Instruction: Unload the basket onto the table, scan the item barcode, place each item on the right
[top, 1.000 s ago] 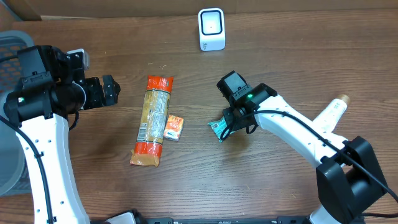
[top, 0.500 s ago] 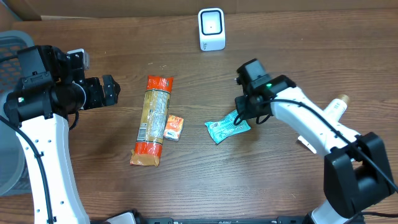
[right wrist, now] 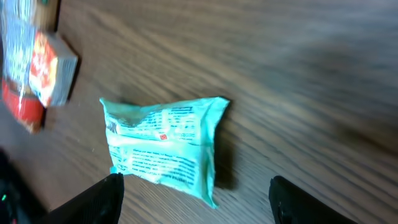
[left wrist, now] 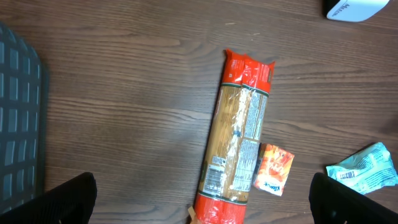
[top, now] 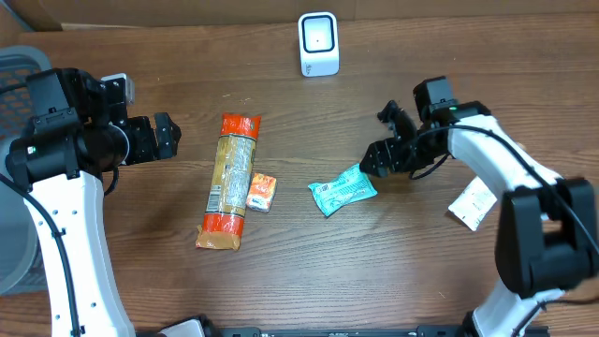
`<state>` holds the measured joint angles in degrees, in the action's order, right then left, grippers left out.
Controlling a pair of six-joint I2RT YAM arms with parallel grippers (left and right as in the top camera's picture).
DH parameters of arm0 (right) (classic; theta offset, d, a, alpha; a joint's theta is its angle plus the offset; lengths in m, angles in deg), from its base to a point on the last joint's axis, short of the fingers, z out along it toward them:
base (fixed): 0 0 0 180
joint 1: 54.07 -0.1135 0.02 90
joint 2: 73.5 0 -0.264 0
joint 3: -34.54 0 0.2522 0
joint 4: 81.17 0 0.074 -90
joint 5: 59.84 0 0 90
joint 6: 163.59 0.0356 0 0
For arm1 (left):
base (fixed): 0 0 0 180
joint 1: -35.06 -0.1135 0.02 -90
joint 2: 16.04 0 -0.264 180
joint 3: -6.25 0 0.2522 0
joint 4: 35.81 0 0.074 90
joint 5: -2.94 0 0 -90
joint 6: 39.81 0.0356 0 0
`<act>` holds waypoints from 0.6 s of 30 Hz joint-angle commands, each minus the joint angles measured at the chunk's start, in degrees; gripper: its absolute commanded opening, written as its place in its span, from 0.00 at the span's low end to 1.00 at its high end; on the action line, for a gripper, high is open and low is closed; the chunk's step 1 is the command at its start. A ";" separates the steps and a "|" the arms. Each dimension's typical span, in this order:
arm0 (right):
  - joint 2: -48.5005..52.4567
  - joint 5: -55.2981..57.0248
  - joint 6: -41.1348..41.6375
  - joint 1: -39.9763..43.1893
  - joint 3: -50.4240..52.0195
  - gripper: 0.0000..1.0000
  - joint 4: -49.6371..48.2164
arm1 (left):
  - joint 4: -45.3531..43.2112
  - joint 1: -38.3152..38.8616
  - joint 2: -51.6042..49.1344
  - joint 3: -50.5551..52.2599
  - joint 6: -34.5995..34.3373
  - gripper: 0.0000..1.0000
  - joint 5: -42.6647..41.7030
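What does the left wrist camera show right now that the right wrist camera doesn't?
Left wrist only: the whole pasta package, a corner of the white scanner at top right, and the grey basket at the left edge. Right wrist only: the entire teal packet up close, print showing, lying free on the table. Both: the small orange box and the teal packet, which the left wrist crops at its right edge. A blurred strip at the right wrist's left edge may be the pasta package.
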<state>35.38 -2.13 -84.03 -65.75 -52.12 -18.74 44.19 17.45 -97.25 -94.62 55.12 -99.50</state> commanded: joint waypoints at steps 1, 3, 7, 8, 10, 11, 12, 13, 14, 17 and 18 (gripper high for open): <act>4.72 -4.79 -3.58 -0.24 0.55 0.76 -0.74 | -0.04 0.28 0.98 -1.11 1.29 1.00 -0.66; 6.45 -5.14 -3.58 -0.24 0.55 0.76 -1.07 | -0.04 0.28 0.98 -1.11 1.31 1.00 -0.68; 9.05 -5.60 -4.46 -0.24 0.55 0.75 -1.57 | -0.04 0.28 0.98 -1.11 1.31 1.00 -0.68; 9.53 -5.77 -4.52 -0.24 0.55 0.76 -1.70 | -0.04 0.28 0.96 -1.11 1.31 1.00 -0.68; 10.23 -6.25 -4.70 -0.26 0.55 0.76 -1.73 | -0.04 0.28 0.96 -1.11 1.31 1.00 -0.68; 10.54 -6.58 -4.83 -0.35 0.55 0.76 -1.70 | -0.04 0.28 0.98 -1.11 1.31 1.00 -0.68; 10.88 -6.93 -4.85 -0.61 0.55 0.76 -1.73 | -0.04 0.28 0.96 -1.11 1.29 1.00 -0.68; 11.17 -7.10 -4.85 -1.05 0.55 0.75 -1.77 | -0.04 0.28 0.98 -1.11 1.31 1.00 -0.68; 11.39 -7.08 -4.83 -1.55 0.55 0.75 -1.88 | -0.04 0.28 0.96 -1.11 1.29 1.00 -0.68; 11.76 -6.99 -4.83 -3.65 0.57 0.74 -2.12 | -0.04 0.28 0.98 -1.11 1.29 1.00 -0.68; 11.91 -6.75 -4.83 -4.55 0.59 0.71 -2.19 | -0.04 0.28 0.98 -1.11 1.31 1.00 -0.68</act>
<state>44.03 -11.82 -88.18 -67.34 -52.10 -20.80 44.17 17.45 -97.25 -94.62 55.12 -99.50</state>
